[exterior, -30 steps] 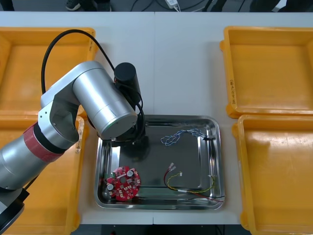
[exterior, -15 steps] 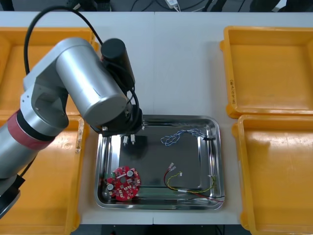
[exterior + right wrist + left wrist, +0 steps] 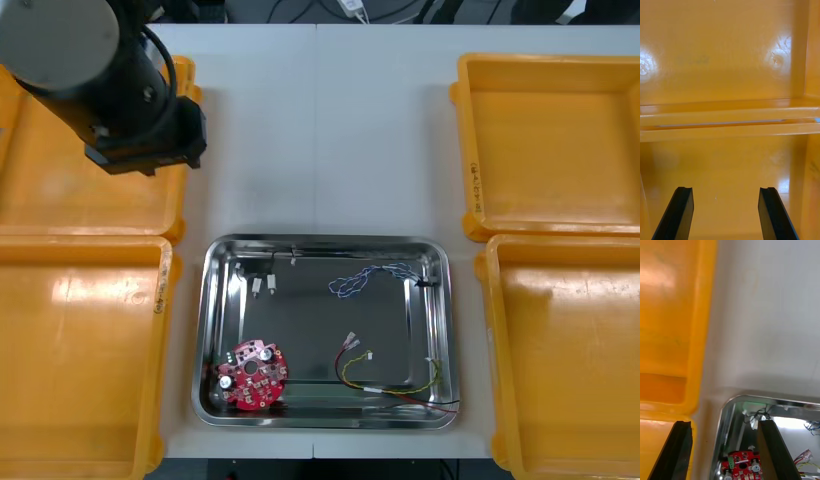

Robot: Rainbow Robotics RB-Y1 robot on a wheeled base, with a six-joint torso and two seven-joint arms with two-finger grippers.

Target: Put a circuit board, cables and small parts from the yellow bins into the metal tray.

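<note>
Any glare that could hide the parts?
Front view: glare on the near left yellow bin; metal tray contents readable. Right wrist view: bright spots on the bin floor beyond the open right claw. Left wrist view: white glare patch in the tray past the open left claw.

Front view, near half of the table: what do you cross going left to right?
left bin → board → red-yellow cable → right bin
</note>
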